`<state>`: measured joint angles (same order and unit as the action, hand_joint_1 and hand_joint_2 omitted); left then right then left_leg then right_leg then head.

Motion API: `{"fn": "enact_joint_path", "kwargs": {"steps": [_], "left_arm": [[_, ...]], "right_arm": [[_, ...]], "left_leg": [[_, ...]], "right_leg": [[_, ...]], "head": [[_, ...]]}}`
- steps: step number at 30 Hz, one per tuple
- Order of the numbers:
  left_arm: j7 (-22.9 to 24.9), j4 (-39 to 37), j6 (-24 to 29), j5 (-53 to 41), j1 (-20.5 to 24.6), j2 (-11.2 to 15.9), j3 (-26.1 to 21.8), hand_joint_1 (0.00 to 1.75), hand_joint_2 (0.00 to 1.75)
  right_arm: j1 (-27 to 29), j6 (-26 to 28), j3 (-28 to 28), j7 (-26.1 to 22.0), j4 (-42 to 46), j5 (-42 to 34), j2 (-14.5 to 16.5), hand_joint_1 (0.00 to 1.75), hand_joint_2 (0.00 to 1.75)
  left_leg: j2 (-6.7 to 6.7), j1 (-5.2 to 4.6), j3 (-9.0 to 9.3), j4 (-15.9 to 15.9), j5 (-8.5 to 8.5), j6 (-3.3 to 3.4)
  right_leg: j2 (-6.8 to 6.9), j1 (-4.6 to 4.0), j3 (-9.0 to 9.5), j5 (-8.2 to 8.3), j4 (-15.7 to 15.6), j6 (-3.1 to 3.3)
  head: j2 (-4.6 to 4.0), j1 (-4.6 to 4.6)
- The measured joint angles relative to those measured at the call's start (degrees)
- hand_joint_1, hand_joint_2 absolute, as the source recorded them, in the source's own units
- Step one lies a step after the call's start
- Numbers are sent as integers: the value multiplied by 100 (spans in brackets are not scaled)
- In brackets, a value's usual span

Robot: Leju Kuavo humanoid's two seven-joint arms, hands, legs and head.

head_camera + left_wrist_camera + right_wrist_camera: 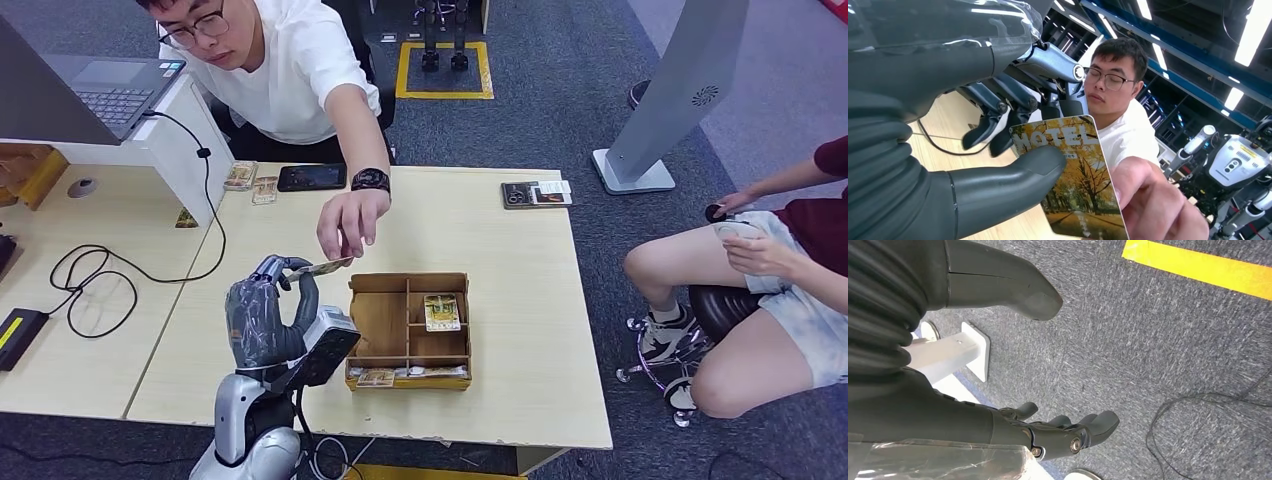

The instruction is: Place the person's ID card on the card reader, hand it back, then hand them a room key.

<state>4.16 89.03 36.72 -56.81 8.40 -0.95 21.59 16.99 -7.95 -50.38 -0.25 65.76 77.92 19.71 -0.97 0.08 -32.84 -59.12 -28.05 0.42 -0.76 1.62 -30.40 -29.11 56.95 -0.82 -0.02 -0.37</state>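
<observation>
Pinching a hotel key card [322,267] between thumb and fingers, the robot's left hand [268,312] holds it up above the table [520,300], just left of the wooden tray [408,330], while a person leaning over from the far side has a hand [350,222] on the card's other end. Both grips are on the card at once (the left wrist view shows the thumb [1013,182] pressed flat just below the word HOTEL and the person's fingers [1148,200] at the far corner), so the handover looks close to done, and the risk sits right there: if the robot lets go before the person's hold is firm, the card could drop to the table or into the tray; if it clings while the person pulls, the card may bend or slip askew. Further right, the tray is split into several compartments: one upper-right cell holds a card [441,311] with a similar autumn picture, and the narrow front slot holds what appear to be more cards [376,378] lying flat; the larger left cells look bare. The right hand [1058,432] hangs over grey carpet by the table's leg, fingers loosely apart, holding nothing.
</observation>
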Motion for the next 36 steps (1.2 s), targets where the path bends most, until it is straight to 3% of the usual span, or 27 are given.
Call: {"fn": "enact_joint_path", "kwargs": {"steps": [16, 22, 36], "left_arm": [[-253, -33, 161, 71, -67, -25, 2, 175, 175], [-491, 50, 170, 348, -223, -44, 2, 175, 175], [-521, 376, 167, 493, -414, -40, 2, 175, 175]], "right_arm": [[-8, 16, -2, -56, -67, 78, 0, 0, 175], [-38, 151, 10, -18, -203, -192, 1, 0, 175], [-47, 271, 162, 131, -426, -551, 4, 0, 175]], "left_leg": [[0, 0, 0, 0, 0, 0], [0, 0, 0, 0, 0, 0], [-1, 0, 0, 0, 0, 0]], "right_leg": [[0, 0, 1, 0, 0, 0], [0, 0, 2, 0, 0, 0], [0, 0, 3, 0, 0, 0]], "head": [[0, 0], [0, 1], [0, 0]]}}
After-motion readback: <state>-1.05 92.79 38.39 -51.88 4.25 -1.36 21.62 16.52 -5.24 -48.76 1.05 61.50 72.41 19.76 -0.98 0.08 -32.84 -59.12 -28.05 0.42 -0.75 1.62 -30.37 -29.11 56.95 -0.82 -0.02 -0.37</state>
